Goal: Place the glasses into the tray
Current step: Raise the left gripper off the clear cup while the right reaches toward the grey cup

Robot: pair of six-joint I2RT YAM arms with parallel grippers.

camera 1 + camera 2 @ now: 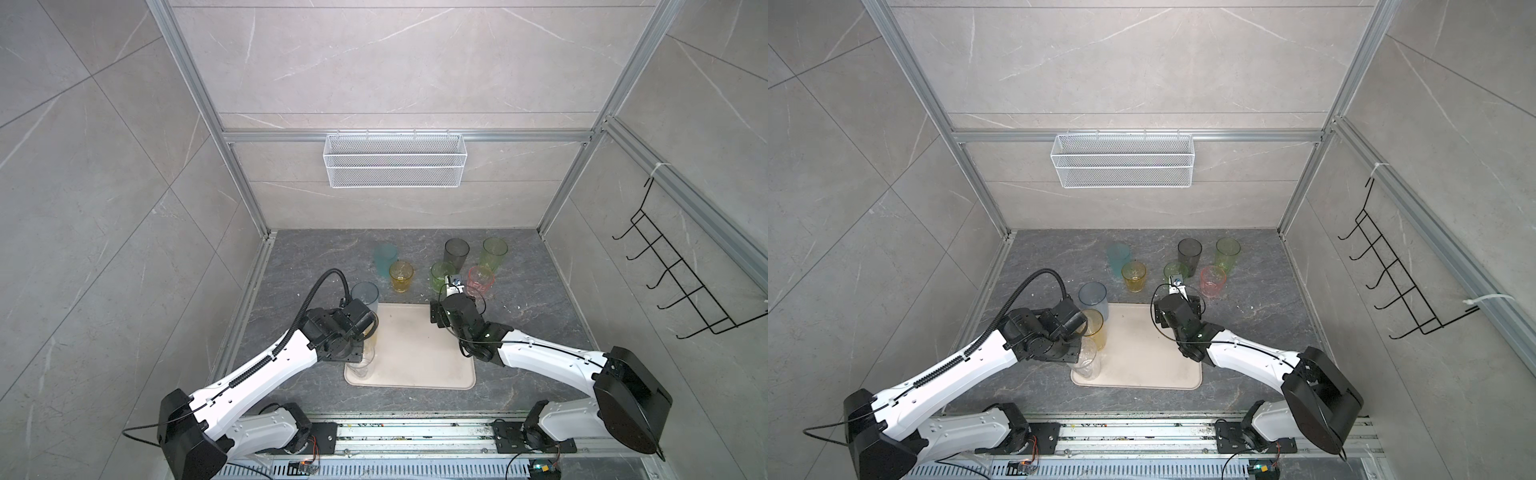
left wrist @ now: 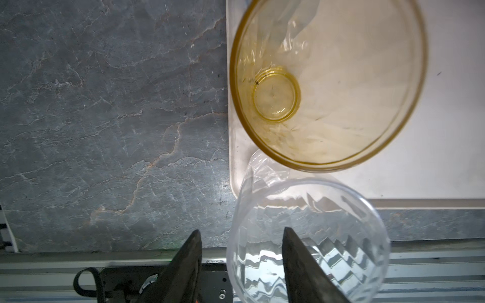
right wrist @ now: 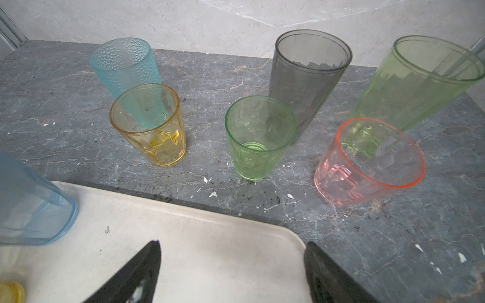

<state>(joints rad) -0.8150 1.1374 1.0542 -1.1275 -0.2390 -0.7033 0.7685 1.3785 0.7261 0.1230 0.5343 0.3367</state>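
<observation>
cream tray (image 3: 223, 236); dimpled teal tumbler (image 3: 123, 63), faceted amber tumbler (image 3: 157, 141), smoky grey tumbler (image 3: 307, 76), diamond-patterned clear tumbler (image 2: 354, 223)

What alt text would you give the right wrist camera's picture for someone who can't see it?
Six empty glasses stand on a dark stone counter beyond a cream tray: teal, amber, short green, grey, tall green, pink. A blue glass stands at the tray's corner, and the open right gripper hovers over the tray.

Three glasses (image 1: 1096, 329) in tray (image 1: 1144, 353), six behind it.
</observation>
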